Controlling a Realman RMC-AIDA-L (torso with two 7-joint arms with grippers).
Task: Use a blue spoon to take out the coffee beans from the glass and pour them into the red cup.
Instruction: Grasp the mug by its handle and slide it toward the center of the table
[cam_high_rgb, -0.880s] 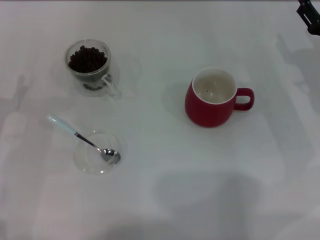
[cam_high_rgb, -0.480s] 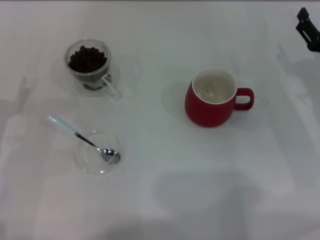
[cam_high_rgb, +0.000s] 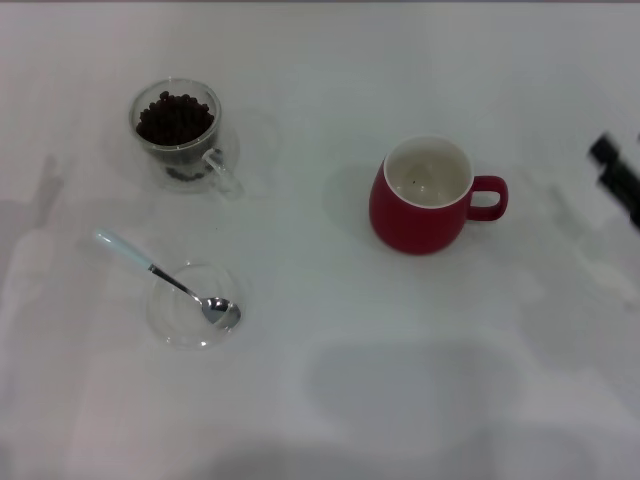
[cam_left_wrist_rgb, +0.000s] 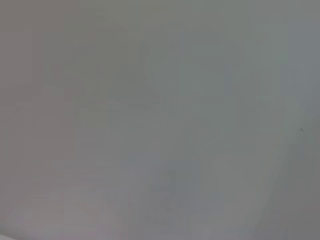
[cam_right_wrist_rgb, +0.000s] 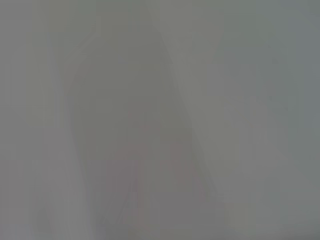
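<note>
Though nothing here carries readable writing, the count is simple: one glass heaped with coffee beans, one red cup nearly bare inside, one blue spoon with its bowl in a shallow clear dish. The right gripper shows at the table's right edge; its claw I cannot tell.
</note>
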